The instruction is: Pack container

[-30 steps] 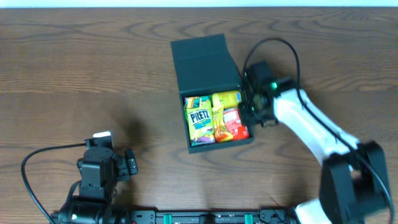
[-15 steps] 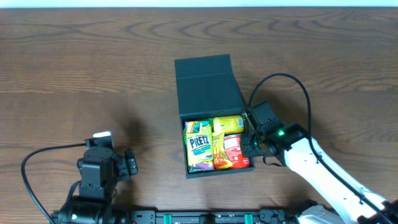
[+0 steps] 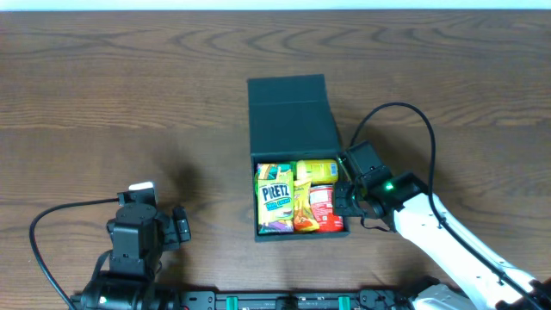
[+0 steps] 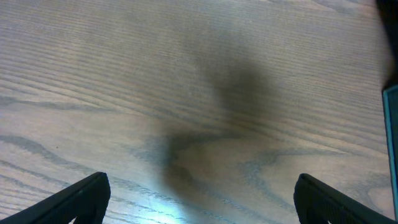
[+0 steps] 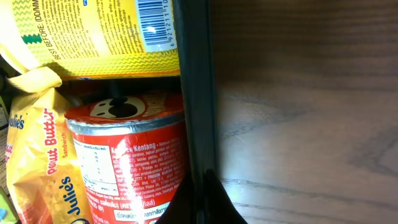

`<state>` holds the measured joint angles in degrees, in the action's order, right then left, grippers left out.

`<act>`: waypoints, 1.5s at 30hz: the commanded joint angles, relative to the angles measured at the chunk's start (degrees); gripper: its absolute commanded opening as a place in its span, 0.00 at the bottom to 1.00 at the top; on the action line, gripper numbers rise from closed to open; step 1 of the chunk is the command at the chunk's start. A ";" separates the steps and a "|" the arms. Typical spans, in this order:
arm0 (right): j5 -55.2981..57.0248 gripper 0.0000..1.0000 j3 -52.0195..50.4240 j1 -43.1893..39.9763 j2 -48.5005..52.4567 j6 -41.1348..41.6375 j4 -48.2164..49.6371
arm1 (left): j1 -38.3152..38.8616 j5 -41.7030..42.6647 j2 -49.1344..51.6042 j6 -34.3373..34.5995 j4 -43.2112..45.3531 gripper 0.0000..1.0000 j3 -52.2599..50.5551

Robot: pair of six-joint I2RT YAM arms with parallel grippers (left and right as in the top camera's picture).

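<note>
The container (image 3: 293,129) is a dark teal-grey box in the middle of the table, its lid folded open toward the far side. It holds several snacks: a Pretz packet (image 3: 275,195), a yellow packet (image 3: 316,170) and a red can (image 3: 325,207). My right gripper (image 3: 347,200) is shut on the container's right wall (image 5: 195,112), one finger inside next to the red can (image 5: 127,158) and one outside. My left gripper (image 4: 199,202) is open and empty over bare wood at the front left (image 3: 142,226).
The wooden table (image 3: 103,103) spreads around the box. A black cable (image 3: 405,112) loops from the right arm beside the box. The left arm's cable (image 3: 52,215) lies at the front left edge.
My right gripper has dragged the container toward the front and turned it squarer to the table; in the last half second it shifted only slightly. The left arm has not moved.
</note>
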<state>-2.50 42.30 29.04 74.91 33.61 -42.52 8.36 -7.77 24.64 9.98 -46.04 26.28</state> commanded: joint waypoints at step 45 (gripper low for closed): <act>1.05 0.98 -1.11 0.63 -20.74 2.34 -4.63 | -0.20 -0.76 -0.28 -1.18 0.13 0.95 0.00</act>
<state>-1.69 41.45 29.26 57.14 36.40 -46.85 8.36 -7.77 24.64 9.98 -46.02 26.28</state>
